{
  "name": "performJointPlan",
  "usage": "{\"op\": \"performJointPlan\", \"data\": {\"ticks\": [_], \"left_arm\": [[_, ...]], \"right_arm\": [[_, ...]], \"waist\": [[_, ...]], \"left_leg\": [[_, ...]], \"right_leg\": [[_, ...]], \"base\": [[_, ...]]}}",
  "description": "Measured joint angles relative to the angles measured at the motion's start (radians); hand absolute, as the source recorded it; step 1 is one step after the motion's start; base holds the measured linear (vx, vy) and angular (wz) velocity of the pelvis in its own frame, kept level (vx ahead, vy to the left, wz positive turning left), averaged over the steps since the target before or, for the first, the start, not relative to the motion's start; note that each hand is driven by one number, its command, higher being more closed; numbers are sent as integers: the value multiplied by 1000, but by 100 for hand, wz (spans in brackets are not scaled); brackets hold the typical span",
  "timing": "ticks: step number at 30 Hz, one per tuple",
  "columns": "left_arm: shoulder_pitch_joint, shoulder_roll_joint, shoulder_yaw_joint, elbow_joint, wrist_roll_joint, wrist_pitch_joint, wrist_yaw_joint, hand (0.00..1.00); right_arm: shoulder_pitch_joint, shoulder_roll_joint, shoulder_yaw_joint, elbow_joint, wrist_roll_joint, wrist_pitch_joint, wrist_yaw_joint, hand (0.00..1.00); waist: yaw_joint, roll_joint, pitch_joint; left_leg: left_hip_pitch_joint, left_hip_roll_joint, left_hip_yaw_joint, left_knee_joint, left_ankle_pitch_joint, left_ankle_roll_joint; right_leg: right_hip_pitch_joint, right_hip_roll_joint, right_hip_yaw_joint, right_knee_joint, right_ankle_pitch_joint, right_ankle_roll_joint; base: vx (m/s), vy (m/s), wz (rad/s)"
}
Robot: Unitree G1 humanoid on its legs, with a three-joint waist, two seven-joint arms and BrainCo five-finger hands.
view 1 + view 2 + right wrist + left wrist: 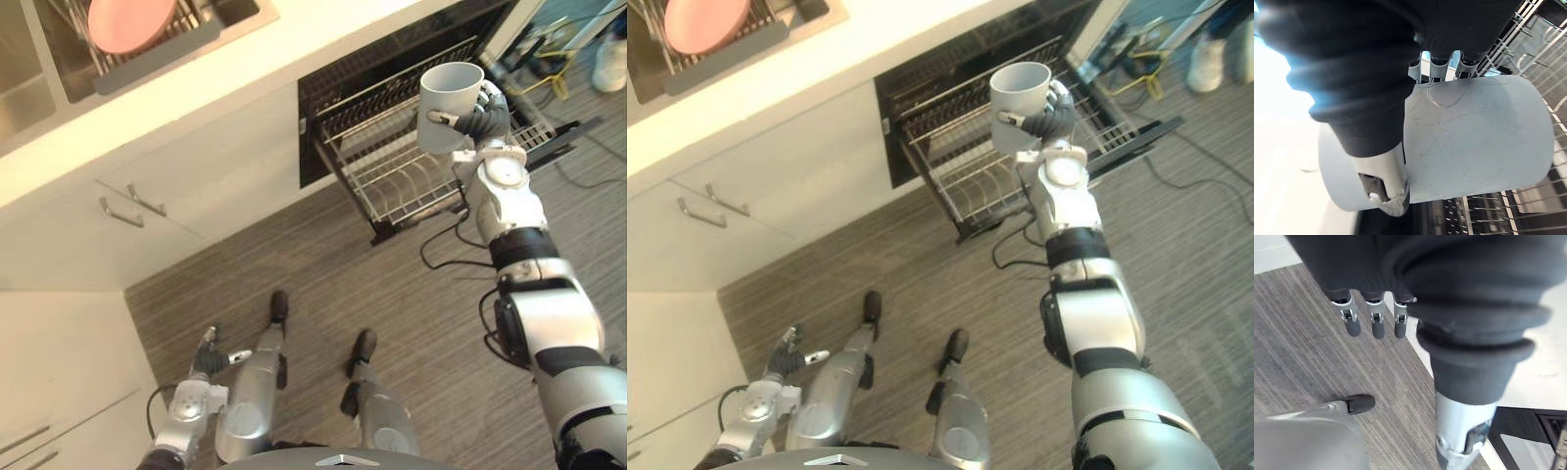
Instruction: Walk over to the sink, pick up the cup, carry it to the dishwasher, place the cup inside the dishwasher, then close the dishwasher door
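Seen from the robot's head, a sink [27,70] at far left holds a dish rack [162,57] with a pink plate [130,22], set into a pale tabletop [225,83]. Below it are cream cabinet doors with two metal handles [130,207]. Low at the left, the left hand [210,358] hangs near the wood-grain floor [323,264], its fingers [1375,324] straight and relaxed, holding nothing. Right of centre, the dishwasher [392,54] stands open with its wire rack [392,181] pulled out. The right hand [483,116] holds the plain grey cup [448,103] upright, mouth up, in the air by the rack, with fingers curled round one side and the thumb pressed on the other. The dishwasher door [554,137] lies open beyond. A person's pale shoe [611,65] shows at far right.
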Motion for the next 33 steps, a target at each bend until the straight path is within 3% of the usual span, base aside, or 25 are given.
{"op": "performJointPlan", "data": {"ticks": [3, 5, 11, 16, 19, 20, 24, 33], "left_arm": [[-1, -3, -18, 45, -39, 0, -29, 0], [-3, -10, -42, 53, -59, -2, -38, 0], [-35, -31, -91, 57, -116, -1, -65, 0], [-37, -24, -126, 57, -143, -2, -79, 0], [-46, -21, -167, 63, -168, -1, -81, 0], [-48, -21, -180, 64, -179, -1, -81, 0], [-54, -23, -213, 65, -195, 5, -81, 0], [-54, -21, -234, 57, -196, 5, -79, 0]], "right_arm": [[-56, -26, 28, 71, -41, 60, 54, 100], [-99, -46, 37, 122, -86, 107, 92, 100], [-174, -68, 72, 228, -201, 193, 150, 100], [-195, -88, 92, 231, -236, 229, 164, 100], [-225, -111, 104, 231, -236, 238, 160, 100], [-243, -121, 110, 230, -237, 239, 162, 0], [-247, -122, 148, 231, -276, 255, 155, 0], [-288, -126, 184, 231, -278, 259, 115, 0]], "waist": [[11, 31, 19], [38, 59, 34], [69, 141, 68], [84, 145, 66], [99, 161, 54], [106, 168, 49], [126, 188, 35], [142, 198, 28]], "left_leg": [[-29, -3, -24, 5, 10, 15], [-52, -3, -33, 5, 12, 14], [-112, -5, -58, 6, 19, 9], [-143, -18, -68, 6, 20, 6], [-165, -26, -73, 6, 18, 4], [-178, -29, -72, 6, 18, 4], [-190, -36, -73, 6, 18, 3], [-165, -41, -74, 7, 25, 0]], "right_leg": [[-14, 1, -25, 1, -2, 8], [-40, 1, -31, 10, -8, 9], [-130, -16, -50, 112, -60, 10], [-202, -47, -50, 220, -120, 15], [-249, -67, -50, 277, -151, 18], [-271, -74, -48, 298, -163, 18], [-307, -92, -42, 355, -198, 17], [-331, -115, -27, 452, -269, 6]], "base": [[75, -42, 22], [53, -42, 8], [24, -14, 10], [51, -7, 8], [38, -8, 9], [25, -20, 5], [28, -26, 3], [37, -63, 2]]}}
